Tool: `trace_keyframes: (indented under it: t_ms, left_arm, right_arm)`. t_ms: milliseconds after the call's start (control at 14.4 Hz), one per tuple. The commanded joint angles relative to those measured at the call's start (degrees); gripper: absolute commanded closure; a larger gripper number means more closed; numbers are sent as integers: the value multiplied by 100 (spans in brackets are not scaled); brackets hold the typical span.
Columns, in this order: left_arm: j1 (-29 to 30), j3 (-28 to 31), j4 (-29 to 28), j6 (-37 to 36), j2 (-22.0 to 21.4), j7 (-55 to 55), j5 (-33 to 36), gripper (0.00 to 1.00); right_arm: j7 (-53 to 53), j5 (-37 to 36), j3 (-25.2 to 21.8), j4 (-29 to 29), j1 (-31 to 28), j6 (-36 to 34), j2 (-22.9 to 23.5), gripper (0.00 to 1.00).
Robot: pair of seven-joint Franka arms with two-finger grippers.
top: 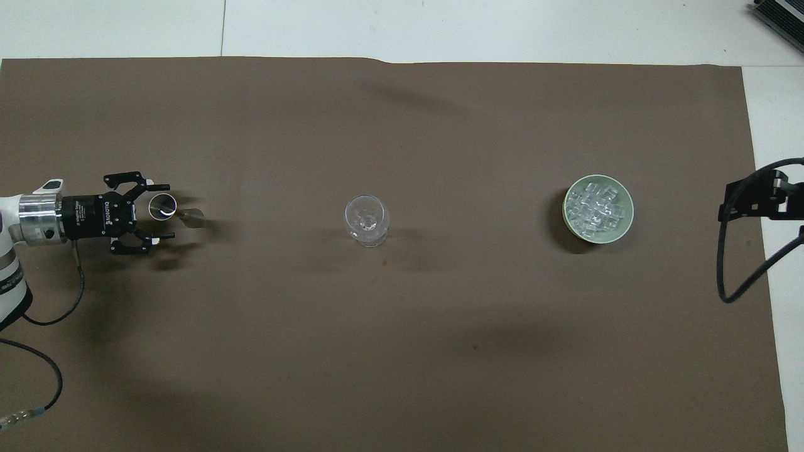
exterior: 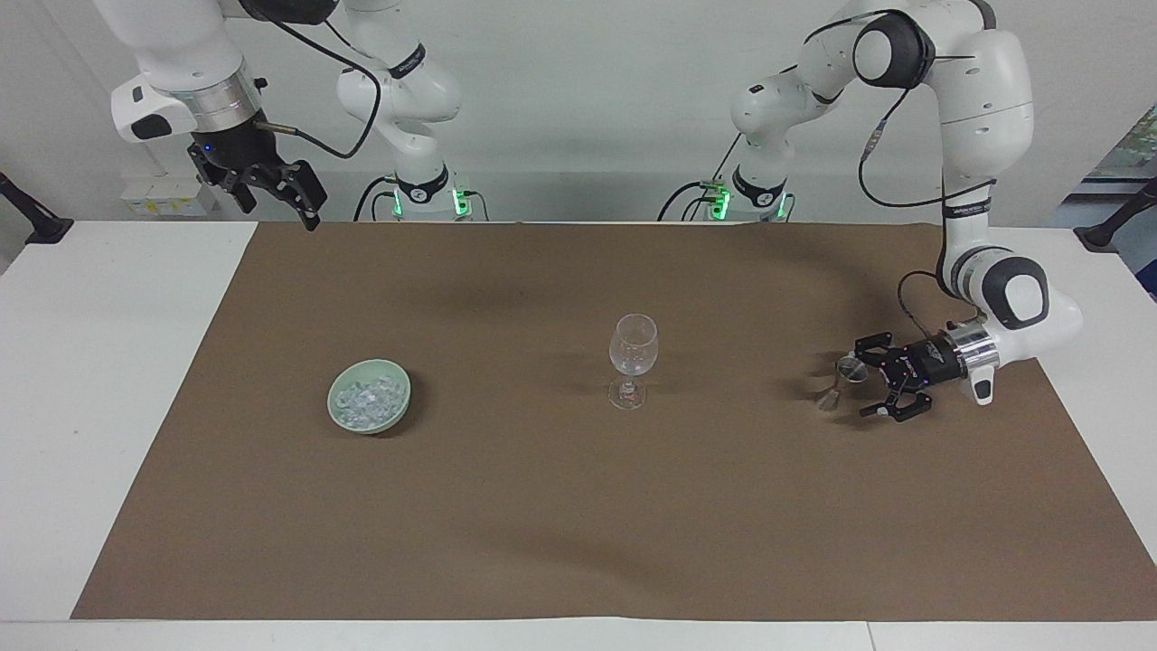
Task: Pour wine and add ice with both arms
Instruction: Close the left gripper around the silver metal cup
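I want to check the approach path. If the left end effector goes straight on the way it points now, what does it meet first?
Most likely the small metal measuring cup: the left end effector is open, with the cup's top already between its fingertips. Height match is unclear.

A brown mat (exterior: 578, 506) is covering the white table (exterior: 99, 380); a pale green bowl (exterior: 339, 418) is sitting toward the right arm's end.

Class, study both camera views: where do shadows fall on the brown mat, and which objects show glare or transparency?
Facing view: the clear stemmed wine glass is see-through, and the small metal measuring cup glints beside the left claw. Overhead view: soft arm shadows lie on the brown mat; the pale green bowl shades its edge; the clear ice chunks sparkle.
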Motion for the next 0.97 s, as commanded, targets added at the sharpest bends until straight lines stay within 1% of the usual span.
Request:
trace_keyframes:
  t_ms: [0,347,902]
  left_arm:
    - [-41,19,-109,51,38,160,-284,0]
    - [-24,1,-136,-72,30,168,-478,0]
    - [-24,1,-127,-344,21,370,-504,0]
  right_arm:
    - [-97,31,17,-47,-32,96,-25,0]
    - [-97,31,17,-47,-32,96,-25,0]
    - [-97,31,17,-47,-32,96,-25,0]
